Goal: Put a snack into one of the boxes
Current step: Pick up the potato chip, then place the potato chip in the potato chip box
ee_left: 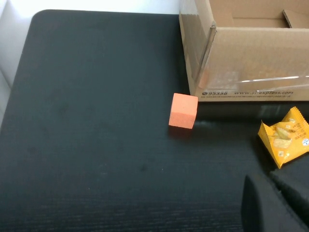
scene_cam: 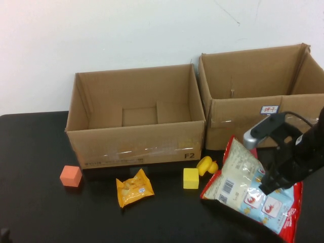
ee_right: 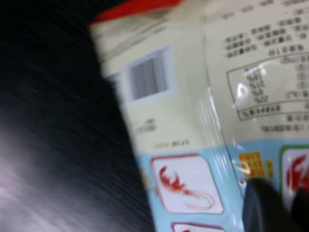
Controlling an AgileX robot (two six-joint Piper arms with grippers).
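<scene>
A big snack bag (scene_cam: 243,182), cream and light blue with red edges and shrimp pictures, is being lifted off the black table in front of the right cardboard box (scene_cam: 238,114), its left end raised. My right gripper (scene_cam: 266,188) is on the bag's middle. In the right wrist view its dark fingers (ee_right: 263,203) are pinched together on the printed film (ee_right: 193,121), with the right gripper (ee_right: 287,191) shut on it. A small yellow snack packet (scene_cam: 134,188) lies before the left box (scene_cam: 136,144). My left gripper (ee_left: 271,181) hovers shut and empty far to the left of that packet (ee_left: 286,136).
Both boxes stand open and look empty. An orange cube (scene_cam: 71,175) sits at the left box's front left corner (ee_left: 183,110). A yellow cube (scene_cam: 191,178) and a yellow toy (scene_cam: 206,165) lie between the boxes, just left of the big bag.
</scene>
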